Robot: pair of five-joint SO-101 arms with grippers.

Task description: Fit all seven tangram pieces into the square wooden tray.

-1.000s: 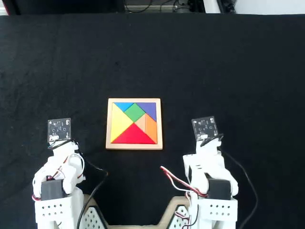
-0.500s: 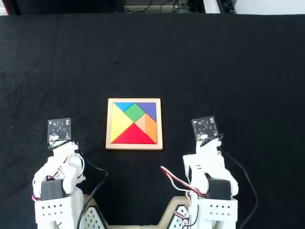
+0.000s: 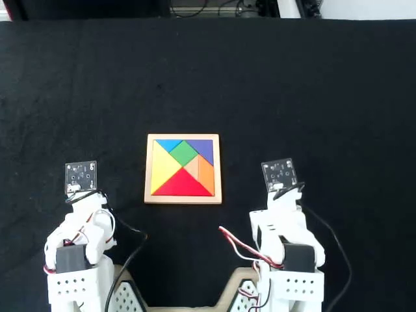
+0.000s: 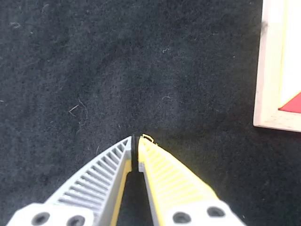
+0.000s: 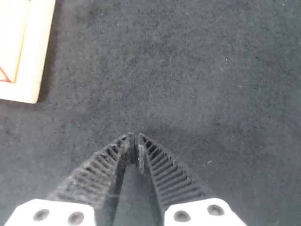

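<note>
Lying near the middle of the black surface (image 3: 312, 97), the square wooden tray (image 3: 183, 138) holds all seven tangram pieces (image 3: 182, 185), packed flush inside its rim. Both arms sit folded at the near edge, one each side of the tray & apart from it. Left pincer (image 4: 135, 142) is clenched, empty, over bare cloth; right pincer (image 5: 135, 141) likewise clenched on nothing.

Black cloth-covered table (image 3: 325, 84), dark cables (image 3: 221, 8) along far edge, white surface (image 3: 370, 8) behind
</note>
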